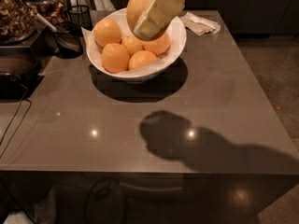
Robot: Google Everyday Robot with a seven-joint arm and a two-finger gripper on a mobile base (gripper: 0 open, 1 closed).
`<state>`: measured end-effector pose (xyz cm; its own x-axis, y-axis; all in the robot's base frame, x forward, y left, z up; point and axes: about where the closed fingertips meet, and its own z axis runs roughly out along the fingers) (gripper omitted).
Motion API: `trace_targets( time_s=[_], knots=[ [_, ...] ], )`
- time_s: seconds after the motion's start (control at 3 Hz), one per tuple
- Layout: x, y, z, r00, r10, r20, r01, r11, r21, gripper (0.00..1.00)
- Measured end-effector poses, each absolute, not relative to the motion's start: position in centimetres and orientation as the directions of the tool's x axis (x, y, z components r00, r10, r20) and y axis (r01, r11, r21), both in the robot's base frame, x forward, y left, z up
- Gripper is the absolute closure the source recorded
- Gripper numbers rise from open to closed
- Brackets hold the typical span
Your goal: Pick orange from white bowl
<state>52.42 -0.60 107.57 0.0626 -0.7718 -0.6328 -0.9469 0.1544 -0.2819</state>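
The hand (150, 14) is clamped on the orange (134, 6), held above the white bowl (176, 31). If the pinch is shallow, the smooth fruit could slip, strike the other oranges (115, 57) below the hand and roll across the desk (140, 134).

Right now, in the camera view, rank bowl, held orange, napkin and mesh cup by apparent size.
1. Bowl.
2. Orange, held in the claw above the bowl; the orange is raised and partly hidden.
3-4. Napkin and mesh cup: similar.
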Motion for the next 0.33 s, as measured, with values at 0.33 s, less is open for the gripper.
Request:
trace_targets(
  time_s=[0.33],
  knots=[
    [52.34, -0.62, 107.61, 0.063, -0.772, -0.632, -0.947, 0.155, -0.283, 1.0]
  ],
)
